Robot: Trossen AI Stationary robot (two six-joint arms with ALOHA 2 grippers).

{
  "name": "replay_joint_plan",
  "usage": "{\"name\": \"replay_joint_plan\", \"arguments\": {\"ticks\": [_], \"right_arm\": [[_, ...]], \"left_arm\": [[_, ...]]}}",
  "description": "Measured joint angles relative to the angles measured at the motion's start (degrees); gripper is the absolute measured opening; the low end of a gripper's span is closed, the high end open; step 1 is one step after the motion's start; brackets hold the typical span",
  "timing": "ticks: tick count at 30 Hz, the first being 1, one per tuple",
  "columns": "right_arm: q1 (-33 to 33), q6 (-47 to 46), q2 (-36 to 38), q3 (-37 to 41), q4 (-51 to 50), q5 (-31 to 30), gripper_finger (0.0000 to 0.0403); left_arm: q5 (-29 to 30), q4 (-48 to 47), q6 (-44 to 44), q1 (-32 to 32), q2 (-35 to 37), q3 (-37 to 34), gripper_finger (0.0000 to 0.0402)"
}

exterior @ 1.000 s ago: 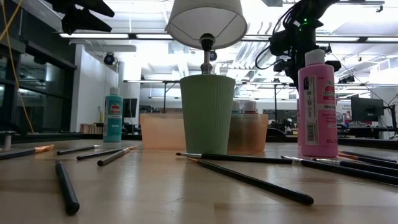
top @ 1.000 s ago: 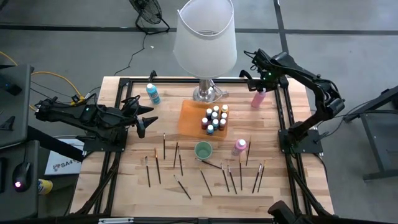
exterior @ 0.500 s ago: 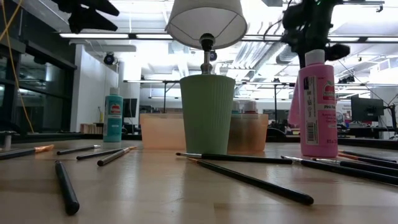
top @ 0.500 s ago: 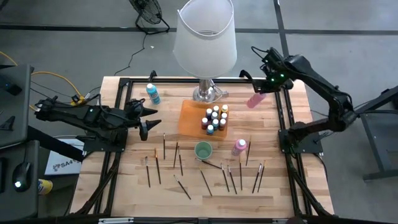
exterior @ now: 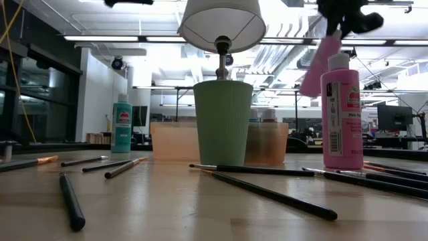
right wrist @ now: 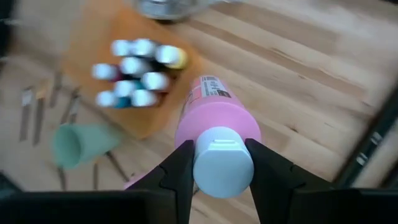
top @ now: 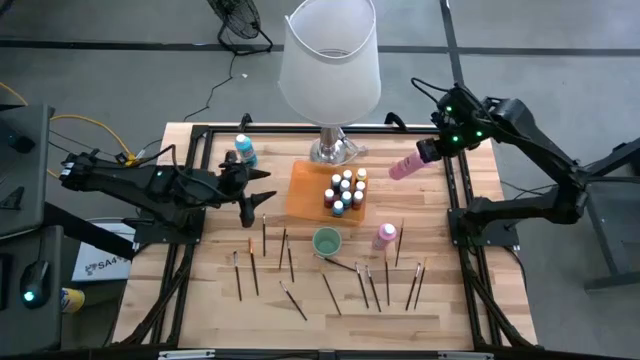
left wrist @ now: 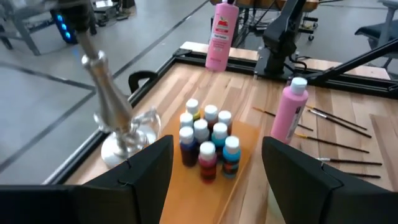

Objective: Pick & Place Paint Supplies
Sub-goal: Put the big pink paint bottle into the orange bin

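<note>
Your left end effector (top: 252, 195) hangs open over the surface (top: 480, 290), holding nothing, just beside the orange tray (top: 303, 190) of small bottles (top: 345, 192). Over on your right, the right end effector (top: 432, 150) is clamped on the cap of a pink bottle (top: 406, 166), carrying it tilted in the air. So you're mid-carry; next you'd want to bring it in to the left gripper, which comes to meet it for a handover.

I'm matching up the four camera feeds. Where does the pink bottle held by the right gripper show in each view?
High view: pink bottle, tilted, right of the lamp base.
Low view: upper right, above the table.
Left wrist view: top centre.
Right wrist view: centre, between the fingers.
Shared landmark: orange tray of small bottles.
</note>
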State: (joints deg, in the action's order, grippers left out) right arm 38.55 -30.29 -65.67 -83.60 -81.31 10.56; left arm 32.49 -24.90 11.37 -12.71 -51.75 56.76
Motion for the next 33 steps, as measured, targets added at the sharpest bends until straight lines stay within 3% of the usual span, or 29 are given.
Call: {"name": "replay_joint_plan", "arguments": {"ticks": [7, 14, 24, 27, 33], "right_arm": [[-11.1, 0.3, -2.2, -6.6, 0.0, 0.1, 0.0115], [-21.8, 1.1, -6.3, -7.9, 1.4, 0.0, 0.0115], [-33.1, 3.9, -10.8, -7.9, 11.8, -0.4, 0.0115], [-35.6, 5.4, -11.1, -7.9, 14.2, -3.1, 0.0115], [-39.0, 8.3, -13.1, -8.0, 19.6, -4.8, 0.0115]], "left_arm": [[-0.5, -0.1, -3.2, 0.0, -6.9, 7.6, 0.0237], [-3.1, -0.1, -5.1, 0.5, -13.7, 13.7, 0.0237], [-19.5, 0.4, -1.7, 6.8, -25.1, 21.2, 0.0237], [-25.6, 4.1, -1.9, 7.7, -28.0, 22.9, 0.0237], [-28.7, 7.4, -2.1, 7.8, -34.3, 26.8, 0.0276]]}}
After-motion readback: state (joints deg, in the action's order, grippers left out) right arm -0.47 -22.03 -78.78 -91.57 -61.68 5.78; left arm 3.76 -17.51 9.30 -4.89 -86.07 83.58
